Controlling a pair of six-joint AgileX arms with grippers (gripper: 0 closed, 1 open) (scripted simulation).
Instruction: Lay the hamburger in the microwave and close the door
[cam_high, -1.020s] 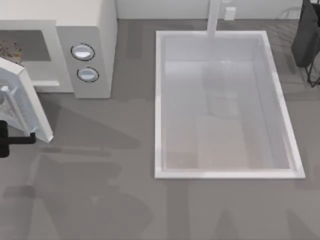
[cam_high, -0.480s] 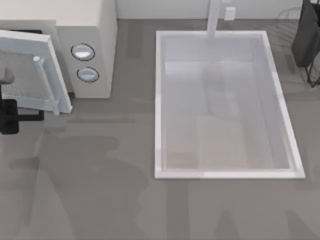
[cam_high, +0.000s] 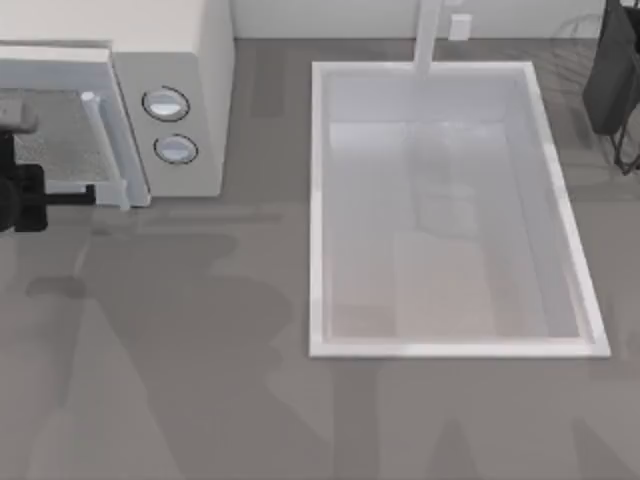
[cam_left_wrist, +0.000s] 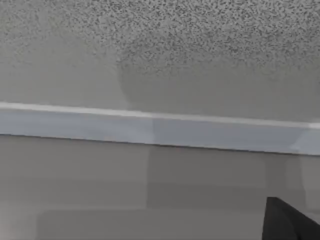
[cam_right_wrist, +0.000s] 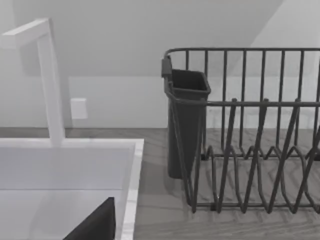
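most of the task looks done. the left end effector, fingers' state impossible to tell, presses the white-framed mesh-window door, almost flush on the boxy off-white microwave. the hamburger is presumably inside, behind it. the right arm sits parked far right.

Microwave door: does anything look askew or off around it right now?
Nothing stands out. The door lies nearly flat against the microwave front, its handle beside the knob panel, with the left gripper at its lower edge. The sink looks undisturbed.
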